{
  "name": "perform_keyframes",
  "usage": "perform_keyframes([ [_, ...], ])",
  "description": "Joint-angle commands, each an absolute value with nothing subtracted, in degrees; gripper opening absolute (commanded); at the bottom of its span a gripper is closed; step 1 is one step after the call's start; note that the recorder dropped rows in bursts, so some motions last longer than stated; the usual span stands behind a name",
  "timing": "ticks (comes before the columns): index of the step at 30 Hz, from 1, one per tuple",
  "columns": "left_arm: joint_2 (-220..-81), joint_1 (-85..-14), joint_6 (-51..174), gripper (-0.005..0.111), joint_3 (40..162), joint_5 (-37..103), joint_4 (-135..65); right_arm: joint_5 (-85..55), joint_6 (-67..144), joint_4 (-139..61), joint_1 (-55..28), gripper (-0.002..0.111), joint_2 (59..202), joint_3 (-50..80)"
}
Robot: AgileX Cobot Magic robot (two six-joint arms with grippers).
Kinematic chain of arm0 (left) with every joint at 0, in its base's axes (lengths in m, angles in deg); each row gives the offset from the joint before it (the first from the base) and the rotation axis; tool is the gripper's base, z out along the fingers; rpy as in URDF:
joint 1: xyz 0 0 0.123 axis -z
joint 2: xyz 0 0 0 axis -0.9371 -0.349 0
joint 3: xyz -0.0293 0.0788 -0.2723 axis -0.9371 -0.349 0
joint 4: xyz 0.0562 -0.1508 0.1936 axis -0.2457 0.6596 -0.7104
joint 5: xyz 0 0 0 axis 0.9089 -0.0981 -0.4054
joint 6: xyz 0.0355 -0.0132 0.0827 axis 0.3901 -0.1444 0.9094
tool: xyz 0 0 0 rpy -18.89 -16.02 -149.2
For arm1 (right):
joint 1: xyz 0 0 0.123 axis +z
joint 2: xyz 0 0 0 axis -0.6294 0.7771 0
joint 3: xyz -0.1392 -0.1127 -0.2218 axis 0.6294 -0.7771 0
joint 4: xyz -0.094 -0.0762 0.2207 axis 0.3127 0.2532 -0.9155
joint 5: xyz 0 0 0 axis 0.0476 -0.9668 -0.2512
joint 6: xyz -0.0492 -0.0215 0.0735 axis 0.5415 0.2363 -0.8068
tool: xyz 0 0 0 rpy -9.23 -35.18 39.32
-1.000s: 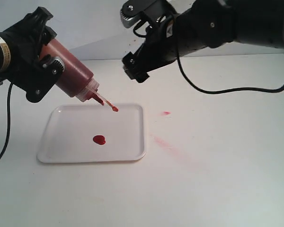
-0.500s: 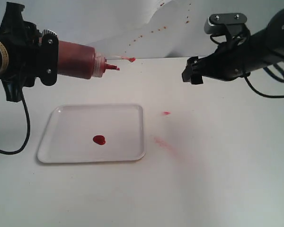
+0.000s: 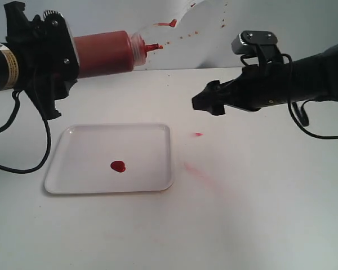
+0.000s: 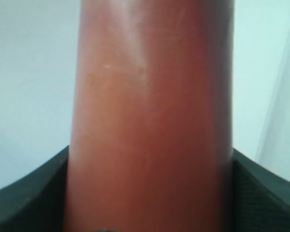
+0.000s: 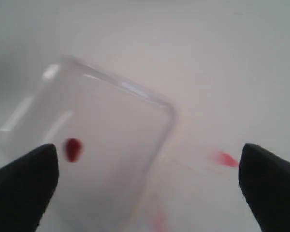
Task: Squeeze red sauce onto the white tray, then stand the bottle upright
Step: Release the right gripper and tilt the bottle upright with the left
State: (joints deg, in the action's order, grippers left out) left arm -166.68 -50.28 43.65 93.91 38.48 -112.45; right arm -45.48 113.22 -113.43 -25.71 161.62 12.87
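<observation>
The white tray [image 3: 110,159] lies flat on the table at lower left, with a rounded blob of red sauce [image 3: 118,166] near its middle. My left gripper [image 3: 56,59] is shut on the bottle [image 3: 104,53], held high above the tray, lying nearly level with its nozzle [image 3: 149,46] and clear cap pointing right. In the left wrist view the bottle [image 4: 152,121] fills the frame between the dark fingers. My right gripper [image 3: 205,103] hovers open and empty right of the tray. The right wrist view shows the tray [image 5: 94,140] and the sauce blob [image 5: 73,149] below it.
A small red speck [image 3: 198,134] and a faint pinkish smear [image 3: 194,170] mark the table right of the tray. Red splatter dots [image 3: 183,35] spot the back wall. The speck [image 5: 224,158] also shows in the right wrist view.
The left gripper has swung the bottle up from nozzle-down over the tray to nearly level and higher. The right arm pulled off to the right, then came back left and lower.
</observation>
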Motion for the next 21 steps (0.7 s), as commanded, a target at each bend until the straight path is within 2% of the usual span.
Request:
perform_keyframes([
  [1,-165.9,-50.7,37.9,0.0,94.7,31.8,-112.0,-63.2,131.0,-129.8,-25.8,0.092,161.2,12.0],
  [4,-165.9,-53.6,32.7,0.0,95.1,24.7,-108.7,-67.8,134.4,-131.2,-25.8,0.092,161.2,12.0],
  [10,-165.9,-61.1,30.4,0.0,93.5,4.0,-88.5,-68.4,135.5,-132.7,-25.8,0.092,161.2,12.0],
  [16,-166.1,-62.3,26.2,0.0,89.8,-10.8,-87.0,-79.4,146.6,-138.6,-25.8,0.092,161.2,12.3],
  [21,-169.2,-62.3,26.0,0.0,86.5,-21.2,-82.2,-79.1,147.4,-138.6,-25.6,0.092,161.2,12.9],
])
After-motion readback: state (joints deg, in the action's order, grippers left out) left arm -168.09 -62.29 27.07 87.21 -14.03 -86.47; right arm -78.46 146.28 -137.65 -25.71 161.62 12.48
